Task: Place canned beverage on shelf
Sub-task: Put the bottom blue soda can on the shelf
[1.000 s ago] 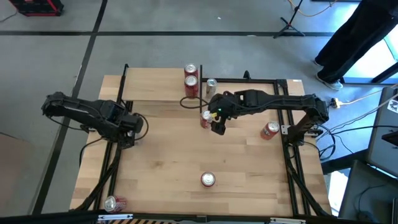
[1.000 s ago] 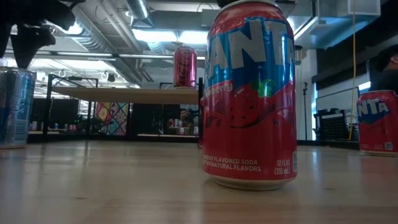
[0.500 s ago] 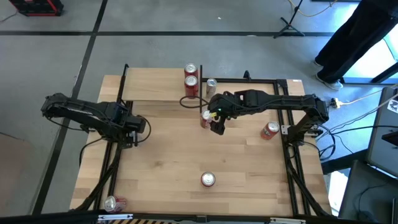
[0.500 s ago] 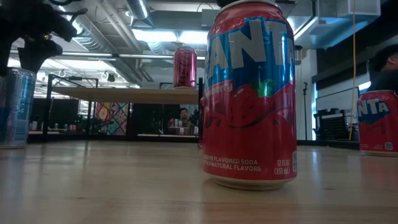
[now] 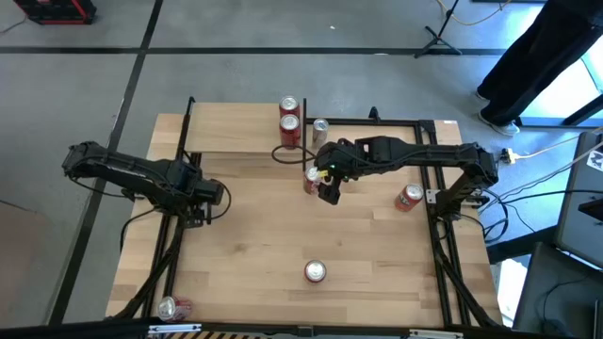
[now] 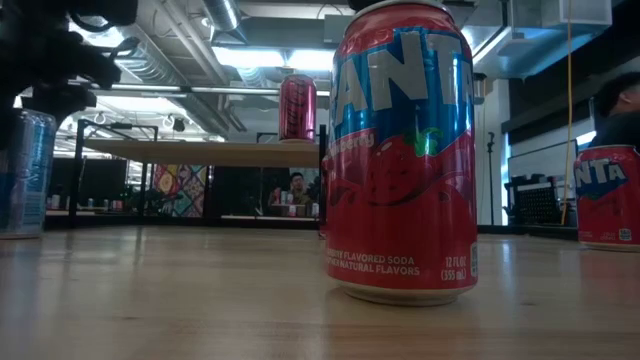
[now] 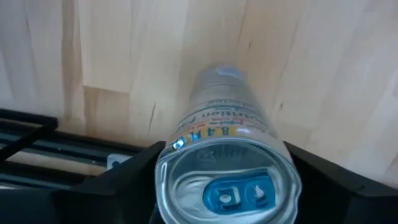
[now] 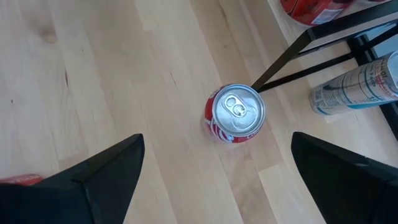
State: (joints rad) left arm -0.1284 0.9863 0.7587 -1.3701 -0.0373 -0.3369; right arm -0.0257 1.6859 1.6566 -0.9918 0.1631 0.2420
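Note:
The shelf (image 5: 226, 132) stands at the table's far left with two red cans (image 5: 290, 117) on its right end; the low view shows its board (image 6: 200, 152) with a can (image 6: 297, 107) on it. A silver-and-blue can (image 7: 227, 143) stands upright near the table's left edge (image 6: 22, 172). My left gripper (image 7: 224, 149) points down over it, open, one finger on each side of the can's top. My right gripper (image 8: 217, 140) hangs open above an upright red can (image 8: 235, 115) at mid-table, by a shelf upright. My left gripper has its fingers (image 7: 124, 183) on either side of the silver can's top rim (image 7: 171, 155), coming from above. The can stands upright on the table. Whether the fingers touch it, I cannot tell.
A red can (image 5: 315, 272) stands near the front edge, right before the low camera (image 6: 403, 160). Another red can (image 5: 408, 197) is at the right, one stands at the front left corner (image 5: 172, 307), and a silver can (image 5: 320, 127) is beside the shelf. A person (image 5: 546, 56) stands at far right.
My left gripper has sunk straight down toward the silver can, its dark fingers now reaching the can's top in the low view. The can has stayed where it was.

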